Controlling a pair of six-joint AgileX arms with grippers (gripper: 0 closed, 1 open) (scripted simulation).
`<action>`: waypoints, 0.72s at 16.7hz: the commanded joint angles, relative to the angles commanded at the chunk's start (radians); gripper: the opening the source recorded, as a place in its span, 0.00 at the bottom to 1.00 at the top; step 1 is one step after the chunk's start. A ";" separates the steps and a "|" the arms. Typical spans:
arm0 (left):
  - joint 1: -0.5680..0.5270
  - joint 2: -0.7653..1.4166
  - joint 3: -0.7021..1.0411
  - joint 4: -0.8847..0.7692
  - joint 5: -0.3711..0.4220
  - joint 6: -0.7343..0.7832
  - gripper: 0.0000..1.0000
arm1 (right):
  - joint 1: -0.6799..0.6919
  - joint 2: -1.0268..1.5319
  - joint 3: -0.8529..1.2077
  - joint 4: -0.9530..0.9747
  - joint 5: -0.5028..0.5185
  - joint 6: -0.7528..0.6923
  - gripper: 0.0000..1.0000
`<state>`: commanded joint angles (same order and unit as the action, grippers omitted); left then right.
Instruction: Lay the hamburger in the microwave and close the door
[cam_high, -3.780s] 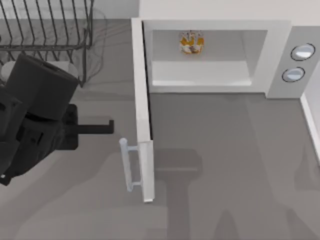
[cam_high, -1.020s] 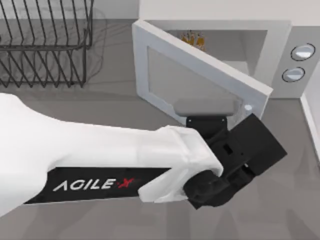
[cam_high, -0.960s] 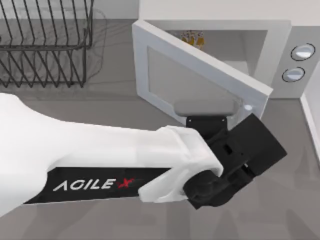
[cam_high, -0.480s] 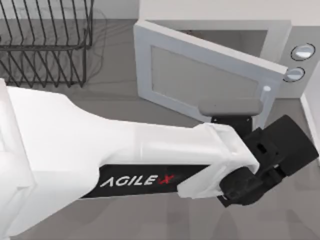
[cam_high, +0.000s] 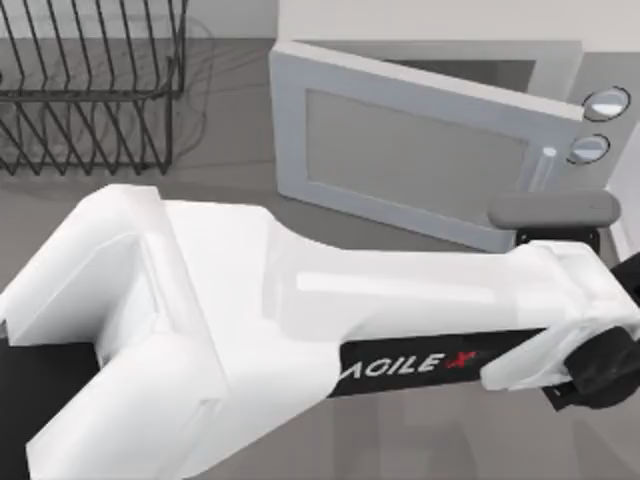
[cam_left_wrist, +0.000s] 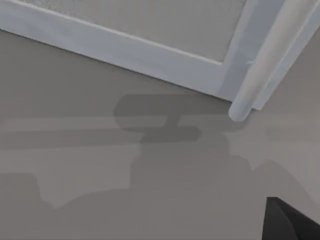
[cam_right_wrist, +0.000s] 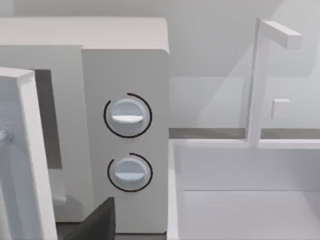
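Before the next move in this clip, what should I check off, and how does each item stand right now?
1. Door fully shut: not ok, it stands ajar at its handle side.
2. Hamburger inside: cannot tell, the door hides the cavity.
3. Left gripper at the door's handle end: ok, it is close in front of it.
4. Gap between door edge and microwave free: ok, nothing seen in it.
5. Wire rack apart from the door: ok.
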<state>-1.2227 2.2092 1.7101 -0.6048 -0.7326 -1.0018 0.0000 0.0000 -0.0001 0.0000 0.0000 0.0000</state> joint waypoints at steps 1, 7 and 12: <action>0.000 0.001 0.001 -0.001 0.000 0.000 0.00 | 0.000 0.000 0.000 0.000 0.000 0.000 1.00; 0.030 0.032 0.039 0.013 0.024 0.039 0.00 | 0.000 0.000 0.000 0.000 0.000 0.000 1.00; 0.172 0.158 0.221 0.061 0.093 0.191 0.00 | 0.000 0.000 0.000 0.000 0.000 0.000 1.00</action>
<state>-1.0510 2.3672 1.9315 -0.5438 -0.6398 -0.8111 0.0000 0.0000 -0.0001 0.0000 0.0000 0.0000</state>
